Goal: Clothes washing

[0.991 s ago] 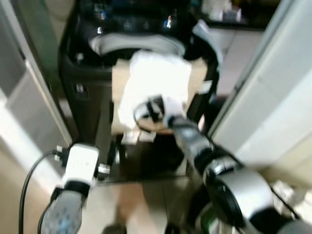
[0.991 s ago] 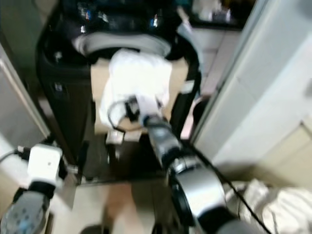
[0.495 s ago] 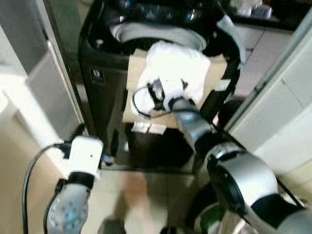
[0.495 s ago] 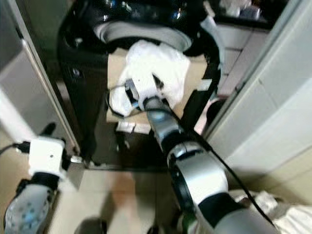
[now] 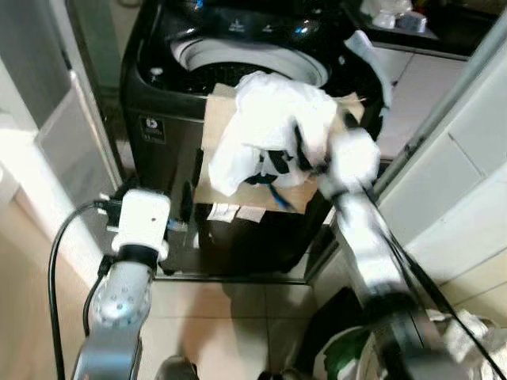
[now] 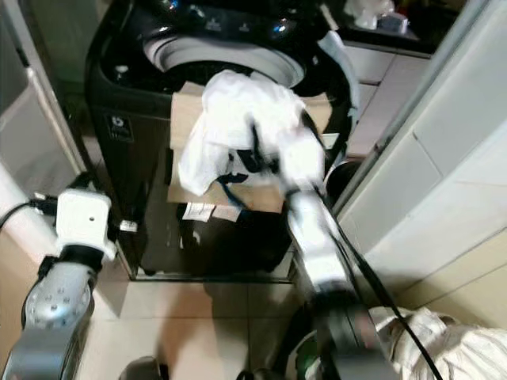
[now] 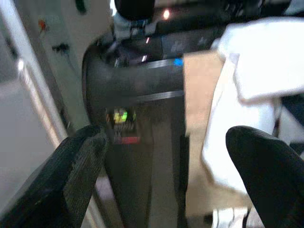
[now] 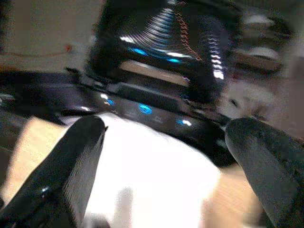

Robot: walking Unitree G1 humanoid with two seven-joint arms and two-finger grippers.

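Note:
A black top-loading washing machine (image 5: 238, 59) stands ahead with its drum uncovered. A cardboard box (image 5: 215, 150) leans on its front and holds a heap of white clothes (image 5: 265, 111). My right gripper (image 5: 291, 154) is blurred and lies against the near side of the heap. In the right wrist view that gripper (image 8: 161, 126) is open, with white cloth (image 8: 152, 175) under it and the lit control panel (image 8: 156, 107) beyond. My left gripper (image 7: 166, 135) is open and holds nothing, low beside the machine's front. The left wrist (image 5: 141, 226) is at lower left.
White wall panels (image 5: 459, 158) close off the right side. A grey cabinet (image 5: 71, 142) stands on the left. More pale laundry (image 6: 451, 348) lies on the floor at bottom right. Tiled floor (image 5: 230, 317) runs in front of the machine.
The head camera has barely shifted and the machine still sits about as high in view. My right arm has swung rightward and up along the heap, blurred with motion. The left arm has risen a little.

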